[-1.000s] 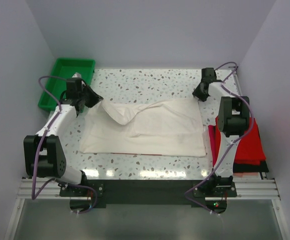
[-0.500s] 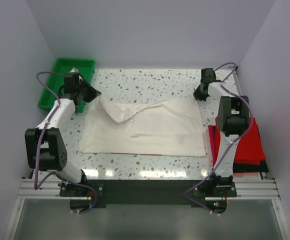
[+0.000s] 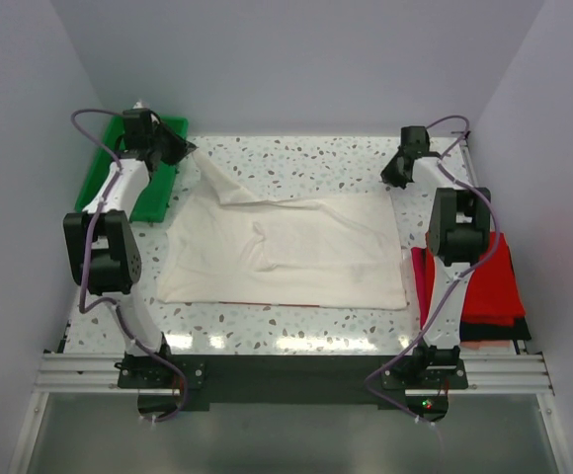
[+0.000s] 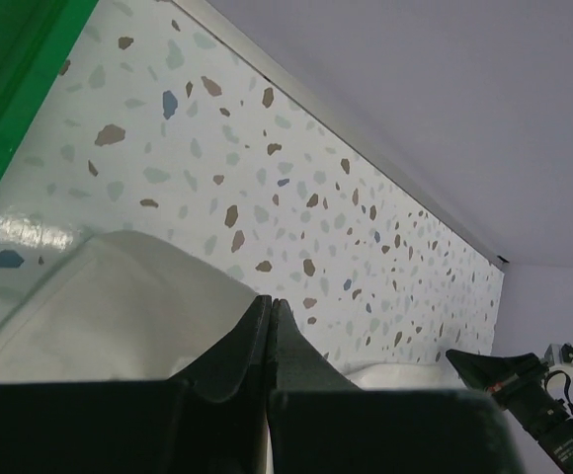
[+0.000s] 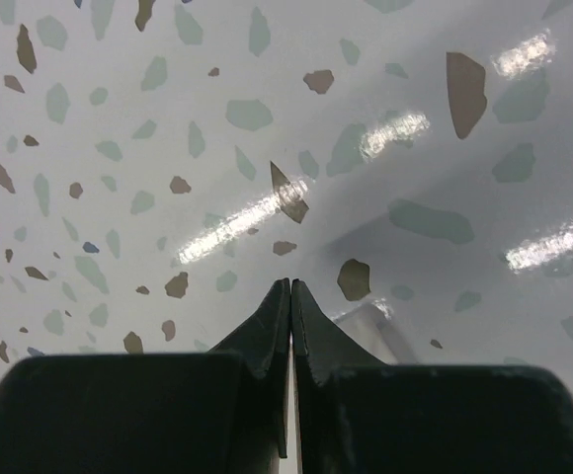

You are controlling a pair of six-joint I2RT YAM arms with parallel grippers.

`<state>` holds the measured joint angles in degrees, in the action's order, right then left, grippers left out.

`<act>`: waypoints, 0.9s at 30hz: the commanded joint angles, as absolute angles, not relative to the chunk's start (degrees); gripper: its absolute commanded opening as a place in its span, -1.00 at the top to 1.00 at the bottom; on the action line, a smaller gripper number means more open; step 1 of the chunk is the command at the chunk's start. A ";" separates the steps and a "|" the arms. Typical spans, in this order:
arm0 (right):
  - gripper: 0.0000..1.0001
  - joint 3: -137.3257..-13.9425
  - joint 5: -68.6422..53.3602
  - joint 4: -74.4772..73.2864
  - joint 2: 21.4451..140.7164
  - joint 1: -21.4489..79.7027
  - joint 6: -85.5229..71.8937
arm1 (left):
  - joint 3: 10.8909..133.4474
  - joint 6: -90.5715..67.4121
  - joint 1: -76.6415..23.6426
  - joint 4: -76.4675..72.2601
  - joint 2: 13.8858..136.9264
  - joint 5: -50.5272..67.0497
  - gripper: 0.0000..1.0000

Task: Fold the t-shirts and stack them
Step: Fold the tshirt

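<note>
off-white from above: shows the off-white t-shirt [image 3: 296,247] spread mid-bench [image 3: 296,163], far-left corner raised in the left tool [image 3: 186,150], clamped shut on it by the green tray [image 3: 156,193]; red t-shirts [image 3: 489,286] stacked at right. left wrist: shows closed tips against cloth. right wrist: shows the right tool [image 5: 289,286] pinched together over speckled bench, gripping nothing visible.

Off-white shirt [image 3: 286,252]: spread across the middle of the tabletop [image 3: 306,168], mostly flat, with loose creases left of centre. Its far-left corner is drawn up into a taut peak, pinched in the closed left end effector [image 3: 187,150]. A thin red sliver shows along its near hem.

Red shirts [image 3: 492,281]: folded pile at the right edge of the tabletop, partly hidden by the arm.

Black shirt [image 3: 520,332]: under that pile, only its near edge showing.
</note>
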<state>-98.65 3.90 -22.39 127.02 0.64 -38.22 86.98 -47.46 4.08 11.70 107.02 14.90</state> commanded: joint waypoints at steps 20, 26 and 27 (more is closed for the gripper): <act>0.42 -98.53 9.31 -25.75 123.75 0.95 -32.79 | 100.29 -49.75 4.48 8.70 119.45 19.26 1.00; 0.42 -95.72 10.81 -25.05 122.61 1.41 -32.52 | 95.81 -46.24 1.68 14.57 118.48 10.03 0.30; 0.42 -95.45 10.81 -24.96 122.43 1.41 -32.52 | 95.02 -45.97 1.32 14.94 118.30 8.89 0.25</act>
<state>-96.44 8.29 -24.69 126.67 1.50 -33.78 96.68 -48.05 3.20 12.60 119.31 14.22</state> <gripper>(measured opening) 0.288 0.346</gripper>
